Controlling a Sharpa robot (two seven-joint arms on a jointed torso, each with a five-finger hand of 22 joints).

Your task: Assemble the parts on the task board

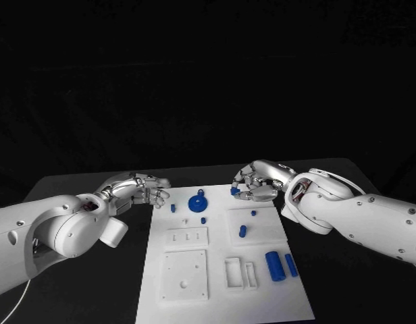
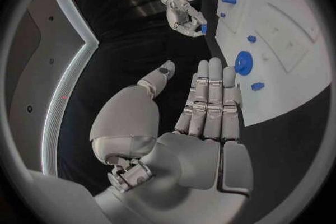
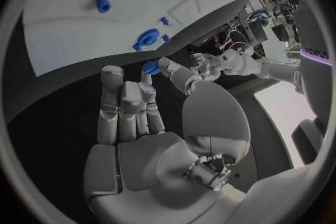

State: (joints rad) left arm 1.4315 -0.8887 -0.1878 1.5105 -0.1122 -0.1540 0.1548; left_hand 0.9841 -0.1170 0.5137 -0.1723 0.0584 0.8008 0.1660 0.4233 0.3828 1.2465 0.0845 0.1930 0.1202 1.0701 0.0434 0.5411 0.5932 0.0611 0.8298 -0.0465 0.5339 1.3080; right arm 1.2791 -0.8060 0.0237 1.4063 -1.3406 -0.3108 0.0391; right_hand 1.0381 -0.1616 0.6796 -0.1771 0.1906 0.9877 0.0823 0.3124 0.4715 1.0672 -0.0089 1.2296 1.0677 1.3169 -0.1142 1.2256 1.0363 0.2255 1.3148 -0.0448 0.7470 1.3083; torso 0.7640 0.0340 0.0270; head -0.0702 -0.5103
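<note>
Two white robot arms reach in from the lower corners of the head view toward a white task board (image 1: 184, 297) lying on the black table (image 1: 71, 185) in the lower middle of the frame.

The left hand (image 1: 138, 188), at the frame's centre left just beside the board's far left corner, holds nothing; the left wrist view shows its fingers (image 2: 210, 101) straight and side by side, the thumb standing apart.

The right hand (image 1: 254, 182), right of centre at the board's far right corner, has its fingers curled in and pinches a small blue part (image 1: 236, 191) at its fingertips; the right wrist view shows that piece (image 3: 150, 68) between thumb and fingertip.

On the board, a round blue disc part (image 1: 197, 201) sits near the far edge, with small blue pegs (image 1: 204, 220) just beside it. A short blue cylinder (image 1: 243, 231) stands in the middle right, and a large blue cylinder (image 1: 275, 265) lies next to a thinner blue rod (image 1: 291, 265) at the lower right. White rectangular frames (image 1: 240, 273) lie just left of them.
</note>
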